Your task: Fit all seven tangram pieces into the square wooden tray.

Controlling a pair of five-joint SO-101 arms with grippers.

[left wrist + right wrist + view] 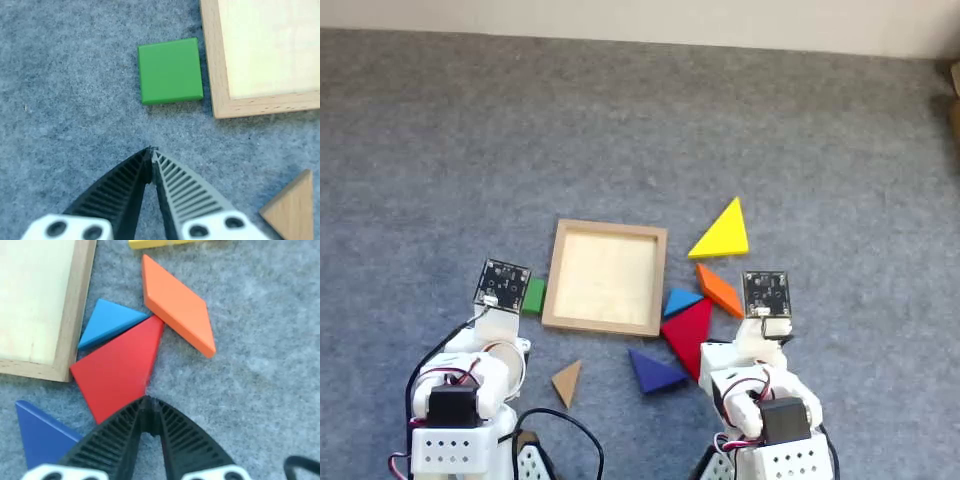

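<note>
The square wooden tray [560, 300] lies mid-table with nothing in it. Against its left side sits a green square [533, 296] [170, 70]; my left gripper [151, 151] is shut just short of it, holding nothing. A tan wooden triangle [566, 381] [292, 210] lies near the tray's front left corner [220, 100]. Right of the tray are a yellow triangle [723, 232], an orange parallelogram [719, 289] [178, 305], a light blue triangle [680, 300] [107, 321], a red triangle [690, 335] [120, 367] and a dark blue triangle [653, 371] [40, 435]. My right gripper [149, 402] is shut at the red triangle's edge.
Grey carpet covers the table, with free room behind and left of the tray. Both arm bases stand at the front edge, with a black cable [565, 425] beside the left one. A pale wall strip runs along the back.
</note>
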